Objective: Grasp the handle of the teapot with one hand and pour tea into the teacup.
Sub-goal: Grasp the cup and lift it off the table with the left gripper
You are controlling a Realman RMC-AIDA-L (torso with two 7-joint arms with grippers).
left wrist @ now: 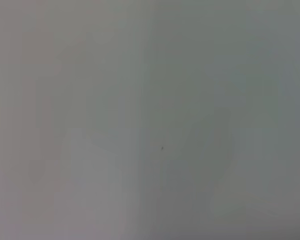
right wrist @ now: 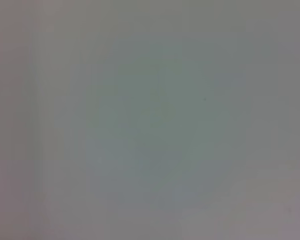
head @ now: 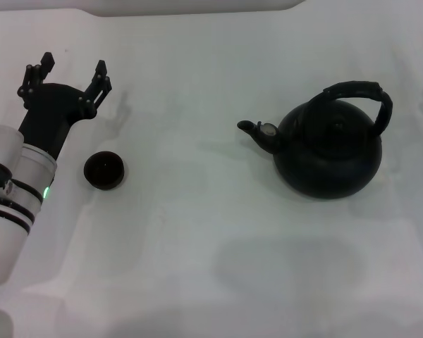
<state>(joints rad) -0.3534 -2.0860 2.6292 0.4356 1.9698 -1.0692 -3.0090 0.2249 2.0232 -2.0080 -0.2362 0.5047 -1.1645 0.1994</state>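
Observation:
In the head view the round black teapot [head: 331, 151] stands upright at the right on the white table, its spout [head: 257, 131] pointing left and its thick black arched handle [head: 366, 95] over the top. The small black teacup [head: 103, 170] sits at the left, well apart from the teapot. My left gripper [head: 72, 74] is open and empty, just behind and to the left of the teacup, not touching it. My right gripper is out of view. Both wrist views show only blank pale surface.
The white table [head: 211, 267] stretches wide between teacup and teapot and toward the front. A raised white edge [head: 197, 7] runs along the back.

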